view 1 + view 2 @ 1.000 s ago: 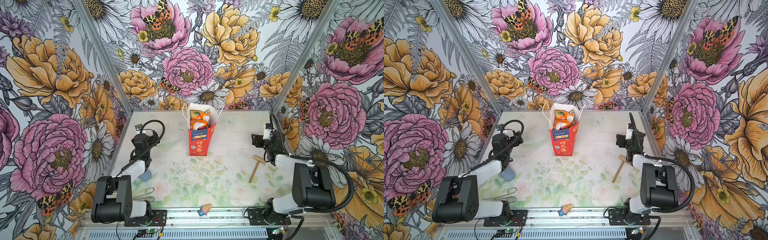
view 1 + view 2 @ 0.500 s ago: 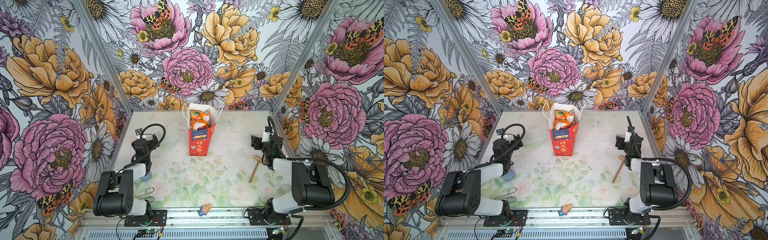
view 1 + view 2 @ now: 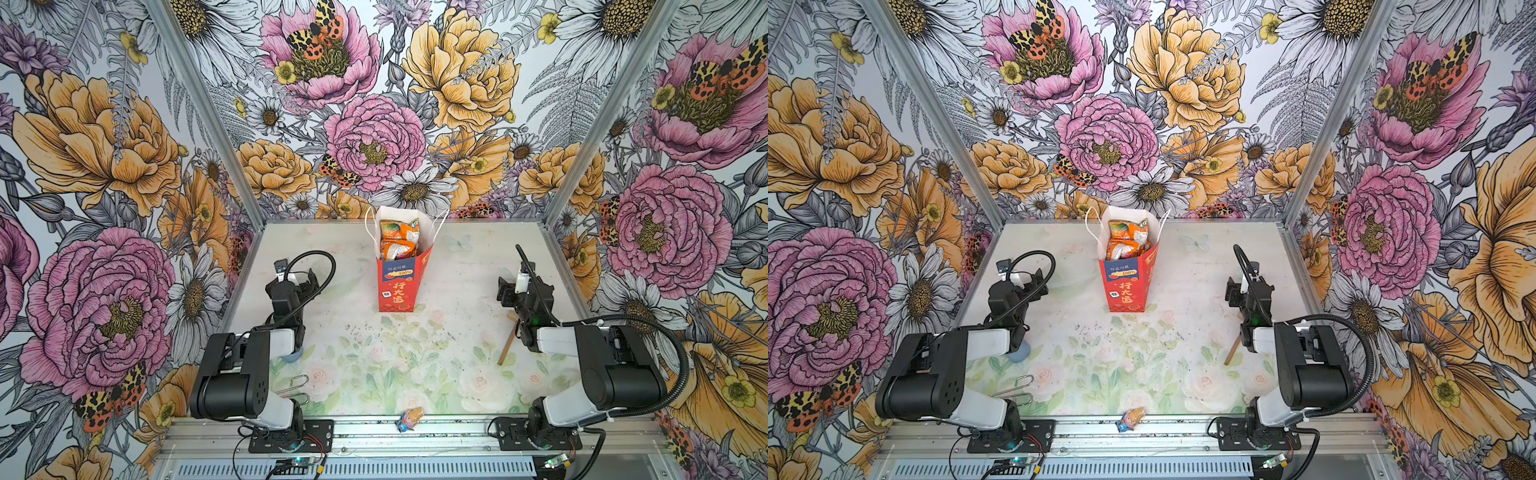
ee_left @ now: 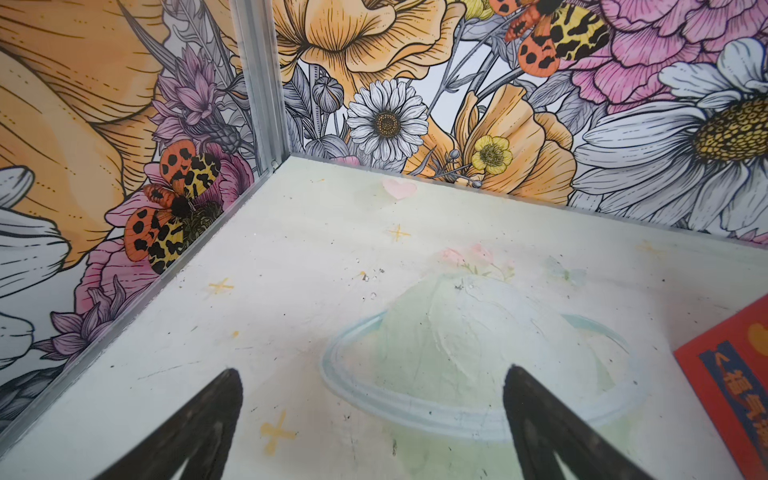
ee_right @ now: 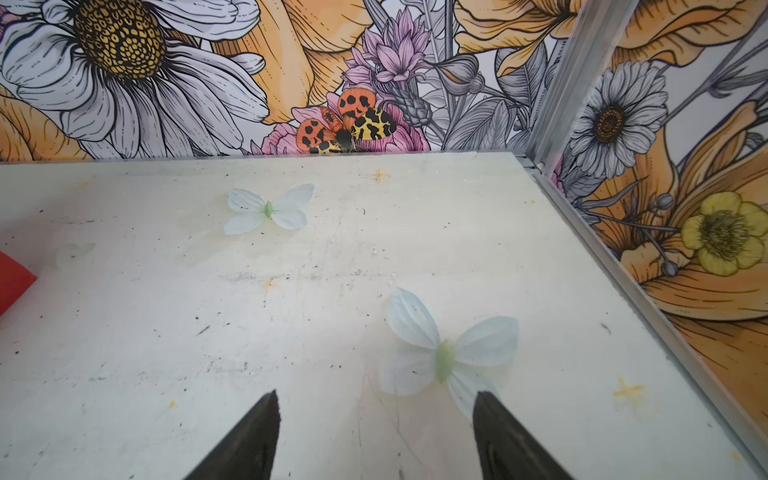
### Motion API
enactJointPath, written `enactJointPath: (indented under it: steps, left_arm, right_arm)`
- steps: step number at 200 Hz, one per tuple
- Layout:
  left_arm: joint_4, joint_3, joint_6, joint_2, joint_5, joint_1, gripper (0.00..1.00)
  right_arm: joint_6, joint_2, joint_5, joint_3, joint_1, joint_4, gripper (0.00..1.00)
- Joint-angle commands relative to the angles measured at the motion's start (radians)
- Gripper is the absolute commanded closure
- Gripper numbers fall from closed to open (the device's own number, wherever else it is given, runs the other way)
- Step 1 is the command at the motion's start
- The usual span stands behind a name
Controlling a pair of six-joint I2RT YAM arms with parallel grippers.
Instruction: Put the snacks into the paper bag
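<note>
Left pincer (image 4: 372, 374) is standing spread to its widest, gripping nothing and hanging over the pale printed tabletop (image 4: 291, 257). Right pincer (image 5: 377, 395) is standing well parted, likewise empty. One tall red paper gift bag with white cord handles (image 3: 397, 286) is standing upright at mid-tabletop between the two arms, well apart from both. Crinkly orange plastic snack packets (image 3: 399, 243) are filling its mouth; roughly three are showing, the exact count being hard to confirm, and no purple packet is showing anywhere. No snack is lying outside the bag, so the task is looking finished, and the next move is probably calling only for parking the arms. One small wooden mallet (image 3: 508, 341) is lying near the right arm, and one tiny wrapped candy (image 3: 409, 417) is resting at the front edge.
</note>
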Motion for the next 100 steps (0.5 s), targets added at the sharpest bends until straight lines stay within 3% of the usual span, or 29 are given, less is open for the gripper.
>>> enactJointPath:
  steps: [1,28,47,58,100]
  left_arm:
    - [0.067,-0.015,0.023,0.011,0.019,-0.005,0.01]
    - [0.075,-0.019,0.025,0.015,0.017,-0.008,0.01]
    - [0.225,-0.068,0.046,0.066,0.007,-0.022,0.01]
    - [0.16,-0.059,0.037,0.041,-0.019,-0.027,0.01]
    - [0.188,-0.062,0.039,0.054,-0.02,-0.027,0.01]
  right_arm:
    - [-0.006,0.012,0.031,-0.003,0.001,0.084,0.25]
    - [-0.007,0.013,0.031,-0.001,0.0,0.082,0.25]
    - [-0.006,0.013,0.033,-0.002,0.001,0.082,0.24]
    - [-0.003,0.015,0.04,-0.01,0.002,0.101,0.23]
    - [-0.003,0.016,0.041,-0.008,0.001,0.096,0.16]
